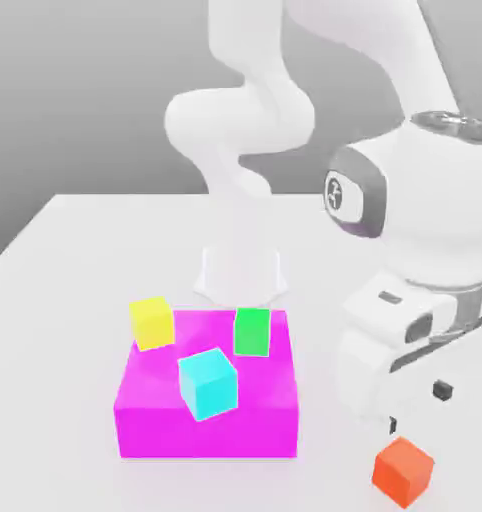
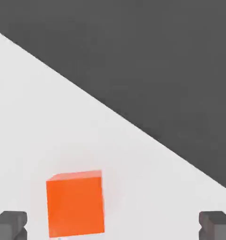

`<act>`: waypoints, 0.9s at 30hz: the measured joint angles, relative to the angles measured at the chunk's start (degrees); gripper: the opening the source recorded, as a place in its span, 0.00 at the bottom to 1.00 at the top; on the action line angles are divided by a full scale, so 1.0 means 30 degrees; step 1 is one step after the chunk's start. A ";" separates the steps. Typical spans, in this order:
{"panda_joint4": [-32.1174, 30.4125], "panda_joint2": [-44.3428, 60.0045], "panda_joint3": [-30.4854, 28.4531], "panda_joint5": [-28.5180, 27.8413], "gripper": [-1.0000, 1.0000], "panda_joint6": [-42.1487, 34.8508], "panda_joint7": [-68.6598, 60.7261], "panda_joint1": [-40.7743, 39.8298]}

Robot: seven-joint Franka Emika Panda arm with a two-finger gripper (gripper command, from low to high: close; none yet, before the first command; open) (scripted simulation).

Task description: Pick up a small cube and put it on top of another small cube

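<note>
The small orange-red cube lies on the white table near the front, at the exterior view's right. My gripper hangs just above it, fingers pointing down. In the hand view the cube sits on the table between the two dark fingertips, much closer to one of them and touching neither. The gripper is open and holds nothing. A cyan cube, a yellow cube and a green cube rest on top of the large magenta block.
The magenta block stands in front of the arm's white base, to the exterior view's left of the gripper. The table's edge runs diagonally not far beyond the orange-red cube, with dark floor past it.
</note>
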 joint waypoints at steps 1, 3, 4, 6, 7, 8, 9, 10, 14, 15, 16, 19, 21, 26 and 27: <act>0.0072 0.0695 -0.0101 -0.0185 0.50 0.0441 0.0072 0.0151; 0.0311 0.2080 -0.0418 -0.0574 0.50 0.1450 0.0314 0.0451; 0.0449 0.2770 -0.0613 -0.0754 0.50 0.1981 0.0442 0.0617; 0.0568 0.3346 -0.0832 -0.0804 0.00 0.2424 0.0470 0.0822; 0.0568 0.3346 -0.0832 -0.0806 0.00 0.2423 0.0472 0.0822; 0.0568 0.3346 -0.0831 -0.0809 0.00 0.2421 0.0476 0.0820; 0.0568 0.3345 -0.0829 -0.0815 0.00 0.2418 0.0482 0.0818; 0.0569 0.3345 -0.0827 -0.0819 0.00 0.2416 0.0487 0.0817; 0.0364 0.2427 -0.0577 -0.0578 0.00 0.1700 0.0312 0.0628; 0.0230 0.1797 -0.0428 -0.0383 0.00 0.1205 0.0163 0.0519; 0.0090 0.1135 -0.0256 -0.0199 0.00 0.0685 0.0025 0.0387; -0.0589 -0.0937 -0.0624 0.0556 0.00 -0.0672 0.0438 -0.0236; -0.1131 -0.2330 -0.1180 0.0962 0.00 -0.1501 0.1147 -0.0761; -0.2508 -0.5794 -0.2307 0.1467 0.00 -0.3567 0.3400 -0.3261; -0.2784 -0.6486 -0.2425 0.1530 0.00 -0.3980 0.3882 -0.3536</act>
